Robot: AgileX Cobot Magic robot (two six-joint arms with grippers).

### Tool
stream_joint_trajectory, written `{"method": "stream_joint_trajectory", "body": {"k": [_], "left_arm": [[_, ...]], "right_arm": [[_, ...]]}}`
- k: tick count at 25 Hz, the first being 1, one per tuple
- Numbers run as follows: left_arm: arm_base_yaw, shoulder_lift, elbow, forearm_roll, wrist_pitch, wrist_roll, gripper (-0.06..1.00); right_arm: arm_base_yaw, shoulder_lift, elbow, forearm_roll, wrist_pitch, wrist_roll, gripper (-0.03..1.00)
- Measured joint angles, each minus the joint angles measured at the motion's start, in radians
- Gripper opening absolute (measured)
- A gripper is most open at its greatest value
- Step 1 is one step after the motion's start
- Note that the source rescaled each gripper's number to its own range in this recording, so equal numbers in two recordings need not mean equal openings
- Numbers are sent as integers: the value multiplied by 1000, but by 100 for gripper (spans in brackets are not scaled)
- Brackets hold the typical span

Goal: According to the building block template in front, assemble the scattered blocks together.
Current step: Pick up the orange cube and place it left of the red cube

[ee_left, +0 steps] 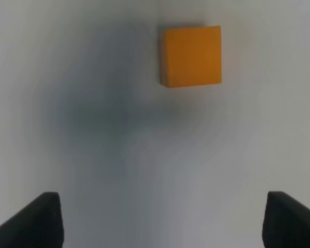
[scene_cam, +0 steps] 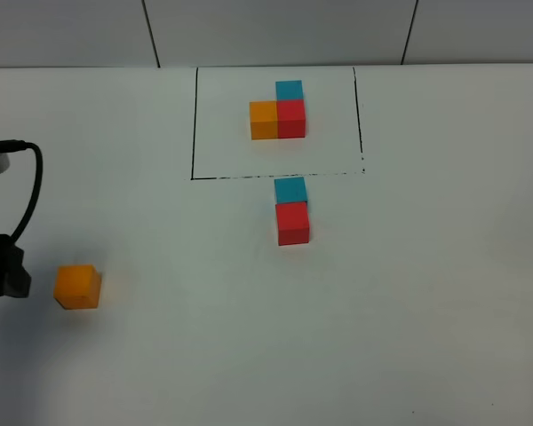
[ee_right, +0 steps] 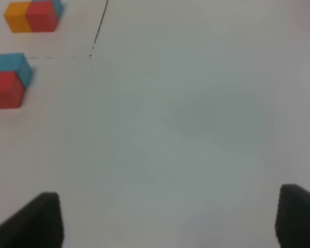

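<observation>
The building block template [scene_cam: 278, 111] is an orange, red and blue L-shaped cluster inside a thin black drawn rectangle at the back centre. Just in front of the frame, a loose blue cube [scene_cam: 290, 189] touches a loose red cube [scene_cam: 292, 223]; the right wrist view shows the pair too, the blue cube [ee_right: 10, 64] and the red cube [ee_right: 6, 90]. The loose orange cube [scene_cam: 77, 287] lies alone at the far left. My left gripper [ee_left: 165, 222] is open, and the orange cube [ee_left: 192, 56] lies ahead of its fingertips, untouched. My right gripper [ee_right: 168, 222] is open over bare table.
The white table [scene_cam: 426, 311] spreads wide around the cubes. The left arm's black body [scene_cam: 2, 266] and its cable [scene_cam: 31, 186] show at the left edge, just left of the orange cube. A wall runs behind the table's far edge.
</observation>
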Motion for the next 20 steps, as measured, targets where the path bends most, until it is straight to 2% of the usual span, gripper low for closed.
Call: {"method": "stream_joint_trajectory", "body": {"k": [5,8,15,20], "left_arm": [[-38,126,0,19,-78,-6,78],[-82,190,0,46,-135,-53,78],[-178,325,-1,49,-265,-135,78],[-191,391,-1,49,-302,-158,78]], "right_arm": [[0,0,0,0,-1,0,69],[0,0,0,0,-1,0,69],[0,0,0,0,-1,0,69],[0,0,0,0,-1,0,68]]}}
